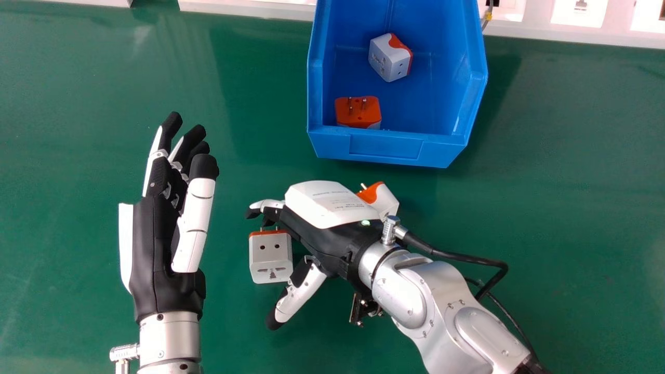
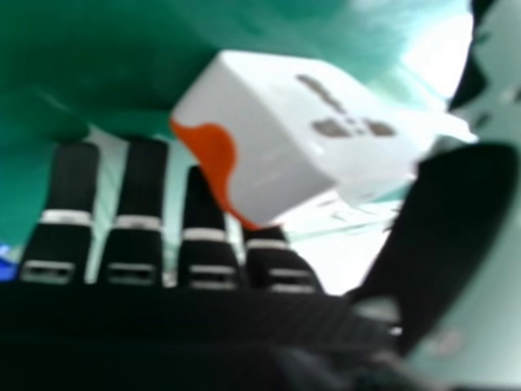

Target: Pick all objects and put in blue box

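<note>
- The right hand [image 1: 332, 234] has its back up and its fingers spread loosely, nearly straight; the thumb stands well off them, and nothing is pinched.
- Plug 1 [image 1: 271, 257], white with an orange end, sits on the table [image 1: 78, 78] in the gap between that thumb and the fingers, its pins pointing away from the robot. Whether the hand touches it, I cannot tell.
- In the right hand view, the white body and orange edge of plug 1 lie across the space between fingers and thumb.
- Plug 2 [image 1: 385, 201] is just beside the same hand, on its far side, partly hidden by the back of it.
- The box [image 1: 384, 148] stands beyond the right hand, with 2 plugs inside: plug 3 [image 1: 389, 58], white side showing, and plug 4 [image 1: 358, 111], orange side and pins up, nearer the hand.
- The left hand [image 1: 161, 249] is well apart, to the left of the right hand, fingers extended forward, unpinched.
</note>
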